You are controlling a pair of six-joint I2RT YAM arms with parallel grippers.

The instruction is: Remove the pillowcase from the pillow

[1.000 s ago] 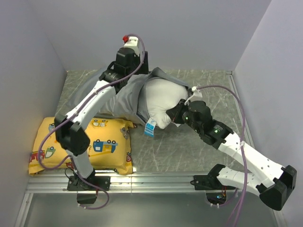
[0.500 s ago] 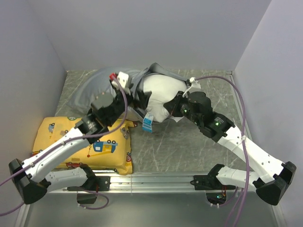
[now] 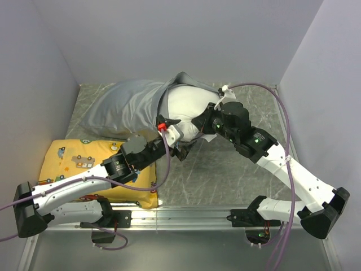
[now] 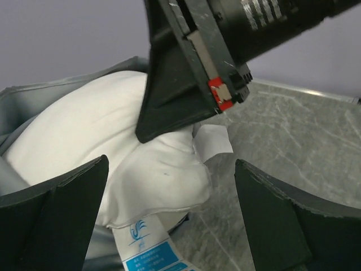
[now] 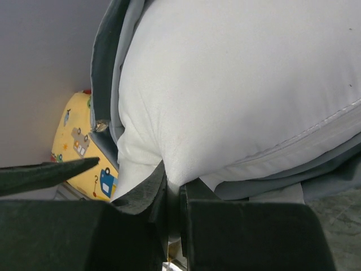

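The grey pillowcase [image 3: 121, 108] lies at the back left and still covers the left part of the white pillow [image 3: 183, 104]. My right gripper [image 3: 198, 122] is shut on a pinch of the pillow's white fabric [image 5: 186, 152] at its near corner; its own view [image 5: 174, 195] shows this too. My left gripper [image 3: 182, 145] is open just in front of that corner. Its fingers [image 4: 53, 220] straddle the corner and the blue-and-white tag [image 4: 148, 251] without touching. Grey pillowcase folds [image 5: 107, 62] bunch around the pillow's exposed end.
A yellow cushion printed with cartoon vehicles [image 3: 73, 164] lies at the front left, partly under my left arm. Grey walls close the back and both sides. A metal rail [image 3: 186, 214] runs along the near edge of the marble-patterned table [image 3: 225, 175].
My left arm has swung from behind the pillowcase to the front, and its open gripper now sits at the pillow's tag corner. The pillowcase has settled to the left. My right gripper keeps its hold.
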